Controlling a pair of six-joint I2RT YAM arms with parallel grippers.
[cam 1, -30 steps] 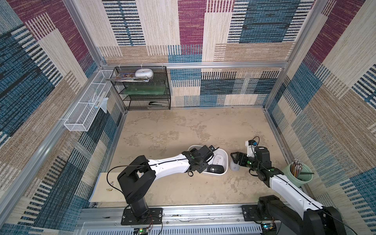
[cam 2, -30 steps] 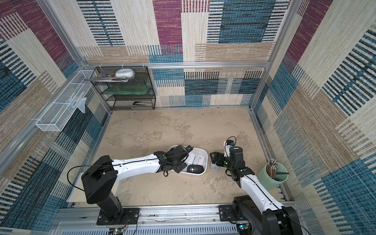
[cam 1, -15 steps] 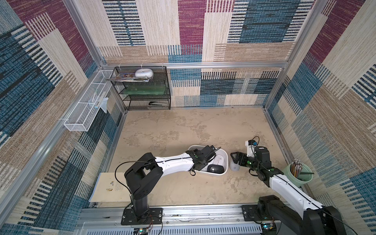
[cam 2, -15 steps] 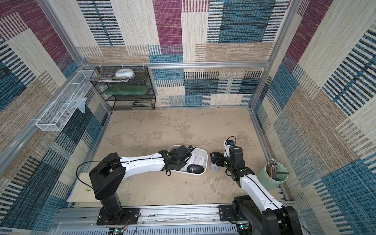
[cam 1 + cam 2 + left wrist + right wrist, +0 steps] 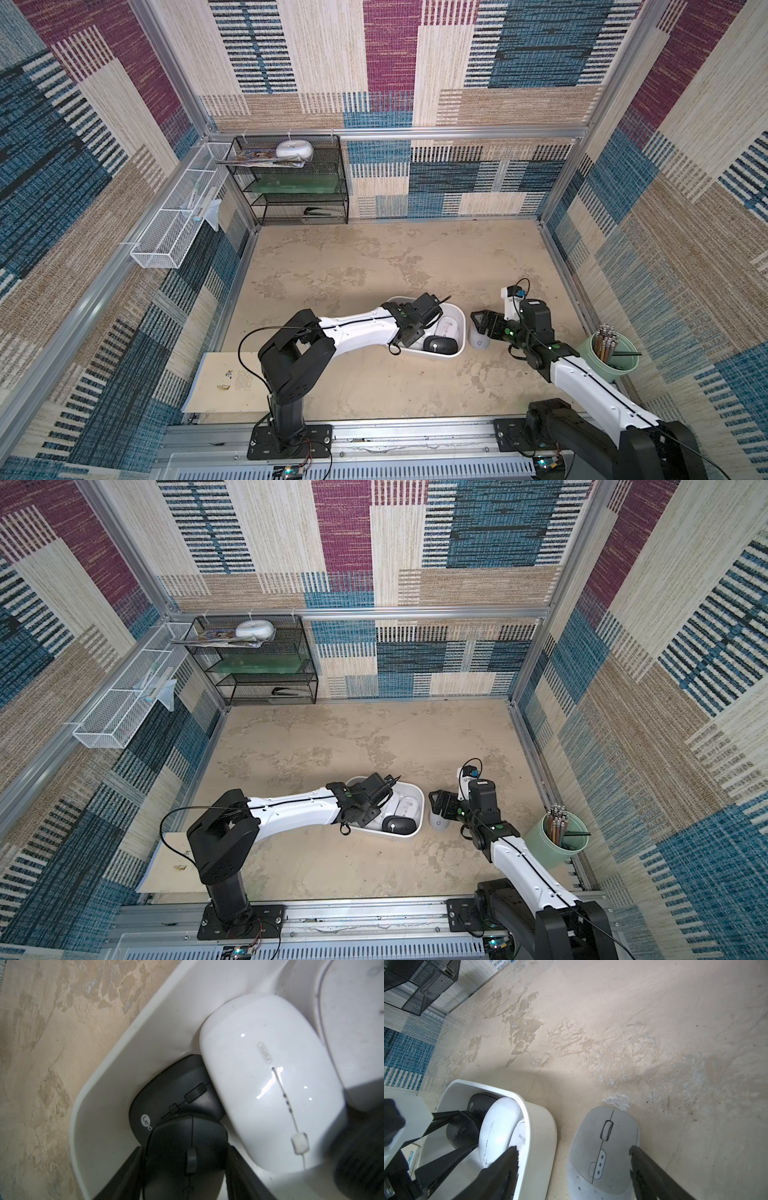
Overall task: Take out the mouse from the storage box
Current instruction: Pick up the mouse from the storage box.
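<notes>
The left gripper [image 5: 185,1148] has a finger pressed against each side of a black mouse [image 5: 187,1138] inside the white storage box [image 5: 124,1053]. Just past the fingertips lies a second black mouse [image 5: 166,1093] with a round white logo, partly under the held one. A glossy white mouse [image 5: 268,1084] lies just beside the gripper, overlapping that second one. Beyond the box's rim is the mottled beige tabletop [image 5: 41,1043].

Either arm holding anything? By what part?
Left gripper holds a black mouse, jaws on its two long sides, inside the storage box. Right gripper: open, nothing held.
</notes>
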